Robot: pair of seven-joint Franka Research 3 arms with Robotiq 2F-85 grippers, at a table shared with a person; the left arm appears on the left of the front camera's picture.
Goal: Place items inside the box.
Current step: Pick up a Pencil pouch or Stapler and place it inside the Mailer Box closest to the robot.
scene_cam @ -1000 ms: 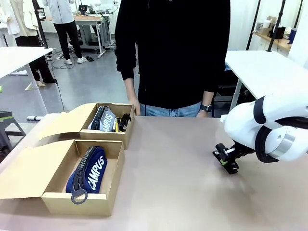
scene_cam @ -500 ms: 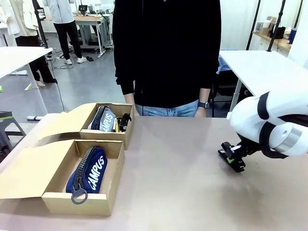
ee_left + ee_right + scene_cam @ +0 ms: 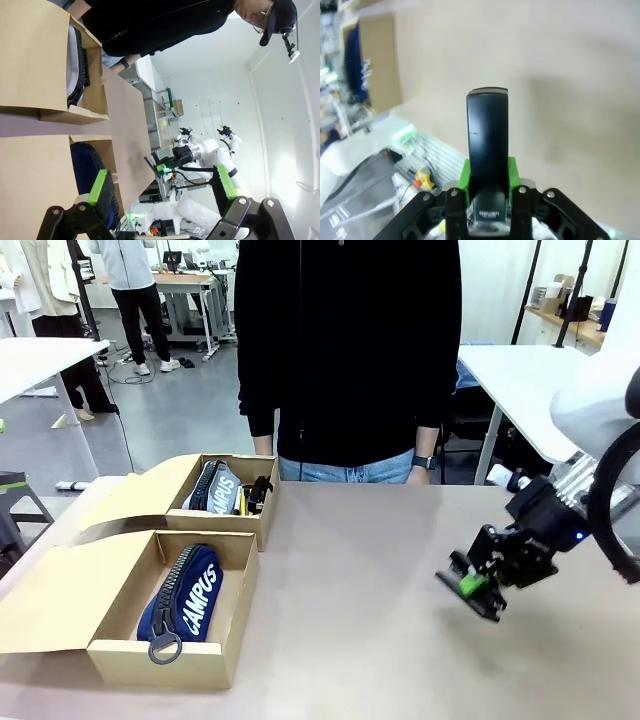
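- One navy pouch (image 3: pixel 185 595) lies inside the nearer open box (image 3: pixel 160 664), at the desk's (image 3: pixel 360 570) left side.
- Right pincer (image 3: pixel 470 592), low over the desk's right side, clamps the black stapler (image 3: pixel 487 130).
- Left pincer (image 3: pixel 162 181) has its jaws apart, holding nothing.

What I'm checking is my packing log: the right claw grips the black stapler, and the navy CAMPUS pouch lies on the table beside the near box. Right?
Not quite: the front view shows the navy CAMPUS pouch lying inside the near box, not beside it on the table. The right claw does grip the black stapler.
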